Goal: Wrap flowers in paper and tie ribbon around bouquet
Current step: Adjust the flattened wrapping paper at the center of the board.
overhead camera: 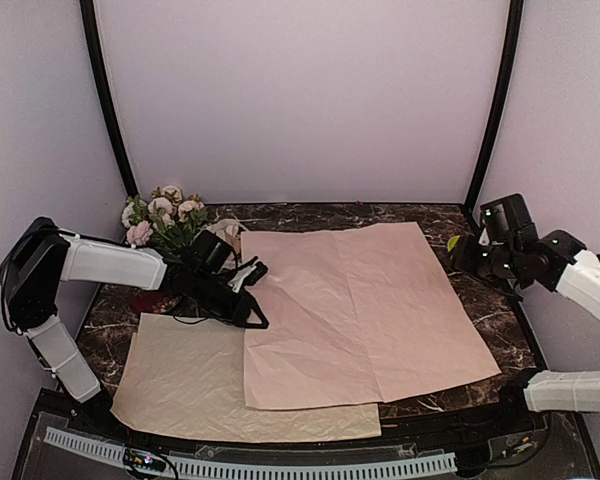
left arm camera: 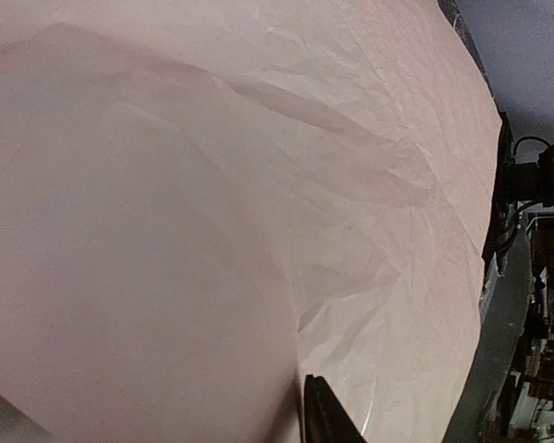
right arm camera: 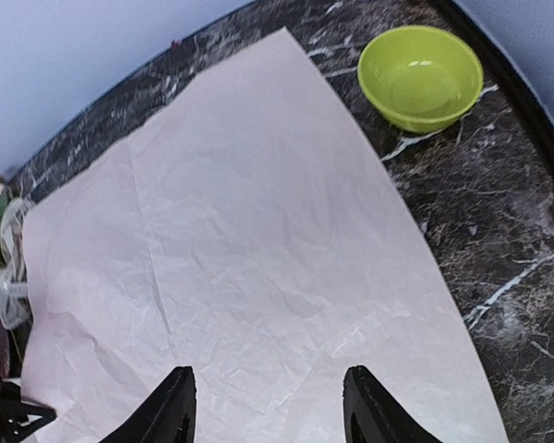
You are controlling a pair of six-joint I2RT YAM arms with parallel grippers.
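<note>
- Lying on the near side of the pink paper [overhead camera: 370, 310] is a cream sheet [overhead camera: 180, 385]. The paper's near left corner rests on top of it.
- The paper is spread flat on the dark table [overhead camera: 490, 310], with soft creases across it.
- The left gripper [overhead camera: 242, 297] is at the paper's left edge. In the left wrist view the paper fills almost everything and only one finger tip shows, so I cannot tell if the fingers are spread or pinching the sheet.
- The right gripper [right arm camera: 268, 406] hangs over the paper's right side. Its two fingers are spread apart with nothing between them.
- A pale ribbon tangle [right arm camera: 9, 268] lies just beside the paper's far left corner. I cannot pick out the tan ribbon for sure.
- The flowers [overhead camera: 160, 215] lie past the paper's far left corner, off the sheet.
- A green bowl [right arm camera: 420, 78] sits near the paper's far right corner. It looks empty.
- I think the job is only starting. The paper is laid out, but the flowers are not on it, nothing is rolled up, and no ribbon is tied.
- I can read no words, labels or brand names anywhere.
</note>
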